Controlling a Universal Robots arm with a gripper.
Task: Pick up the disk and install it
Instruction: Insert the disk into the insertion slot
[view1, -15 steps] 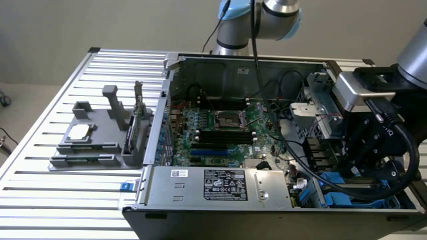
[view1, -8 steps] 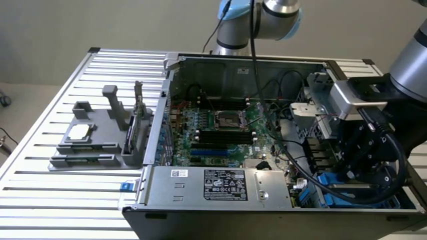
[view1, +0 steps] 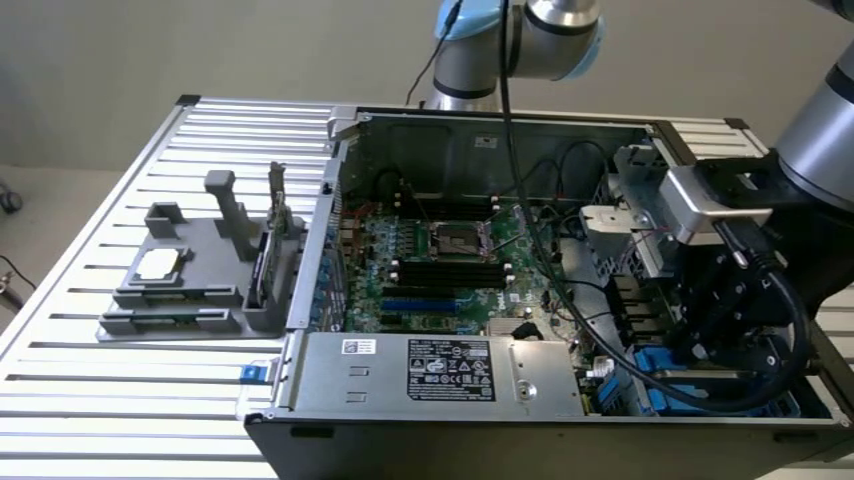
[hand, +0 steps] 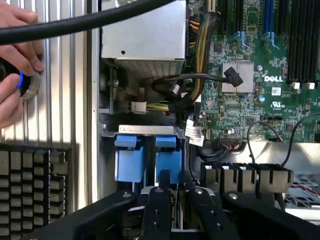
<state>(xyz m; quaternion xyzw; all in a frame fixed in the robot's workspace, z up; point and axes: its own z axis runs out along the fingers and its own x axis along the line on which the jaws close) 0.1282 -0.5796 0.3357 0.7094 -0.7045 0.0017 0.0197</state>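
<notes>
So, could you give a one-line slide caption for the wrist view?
Wrist view: gripper close to the blue-framed disk, with the motherboard beside it.

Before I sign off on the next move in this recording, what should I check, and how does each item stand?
1. End effector at the drive bay: ok.
2. Disk in the bay: ok.
3. Disk fully seated: cannot tell.
4. Loose black cable apart from the disk: ok.
5. Person's hand clear of the table: not ok, it touches a knob.
</notes>
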